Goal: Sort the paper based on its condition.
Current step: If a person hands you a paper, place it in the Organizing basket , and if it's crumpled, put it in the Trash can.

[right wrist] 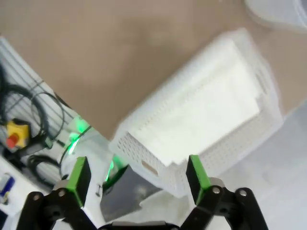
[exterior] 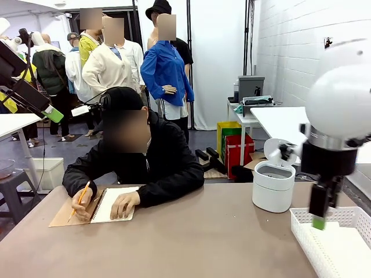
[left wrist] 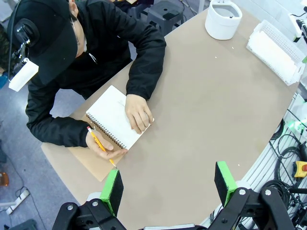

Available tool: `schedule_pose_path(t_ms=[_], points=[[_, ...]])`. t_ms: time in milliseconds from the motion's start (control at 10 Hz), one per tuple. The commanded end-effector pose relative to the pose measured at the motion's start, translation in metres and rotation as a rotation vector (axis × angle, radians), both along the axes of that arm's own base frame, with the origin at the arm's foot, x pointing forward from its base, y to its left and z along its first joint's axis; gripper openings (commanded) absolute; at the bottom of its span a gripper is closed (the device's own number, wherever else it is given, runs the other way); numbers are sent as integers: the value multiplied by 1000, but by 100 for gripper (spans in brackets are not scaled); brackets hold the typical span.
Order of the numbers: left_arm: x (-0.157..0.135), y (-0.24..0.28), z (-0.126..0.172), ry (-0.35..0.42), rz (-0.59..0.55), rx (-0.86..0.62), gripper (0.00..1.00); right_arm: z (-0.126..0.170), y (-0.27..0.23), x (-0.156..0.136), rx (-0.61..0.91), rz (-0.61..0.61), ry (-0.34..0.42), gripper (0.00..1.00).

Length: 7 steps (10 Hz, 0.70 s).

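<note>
- Front view: my right hand (exterior: 320,217) hangs on the right side, fingers pointing down, just above the near-left corner of a white mesh basket (exterior: 307,229). From this side I cannot tell how far its fingers are spread.
- Front view: the basket sits at the right end of the brown bench (exterior: 191,243). Behind it stands a round white bin (exterior: 272,188) with its lid tipped up.
- Front view: across the bench a person (exterior: 153,159) in black leans over a spiral notebook (exterior: 119,197), holding a pencil (exterior: 79,201) in one hand and resting the other flat on the page.
- Left wrist view: my left hand (left wrist: 169,184) is high over the bench. Its green pads (left wrist: 112,189) are spread wide with nothing between them.
- Left wrist view: far below, the person's palm (left wrist: 138,112) presses on the open notebook (left wrist: 112,115). The bin (left wrist: 223,19) and the basket (left wrist: 276,45) are at the far end, well apart from the notebook.
- Right wrist view, somewhat blurred: my right hand (right wrist: 138,175) is spread wide and holds nothing.
- Right wrist view: the basket (right wrist: 144,148) lies straight under my right hand. Flat white paper (right wrist: 211,105) lies inside the basket and covers most of its floor.
</note>
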<state>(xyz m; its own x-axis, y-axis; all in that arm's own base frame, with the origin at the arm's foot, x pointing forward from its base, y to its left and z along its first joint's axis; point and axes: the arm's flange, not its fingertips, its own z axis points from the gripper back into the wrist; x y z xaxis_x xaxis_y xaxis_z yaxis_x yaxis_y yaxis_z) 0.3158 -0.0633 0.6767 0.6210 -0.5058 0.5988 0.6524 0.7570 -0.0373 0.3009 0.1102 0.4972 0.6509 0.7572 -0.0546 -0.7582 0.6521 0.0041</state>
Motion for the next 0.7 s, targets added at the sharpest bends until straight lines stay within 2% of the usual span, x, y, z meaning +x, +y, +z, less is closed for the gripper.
schedule_pose_path(t_ms=[0,300,600], points=[[0,1,0,-5,2,-2,100,10,31,15,160,113,-5,100],[0,1,0,-5,2,-2,100,53,82,33,348,137,-111,100],[0,1,0,-5,2,-2,100,92,114,45,482,170,-162,100]])
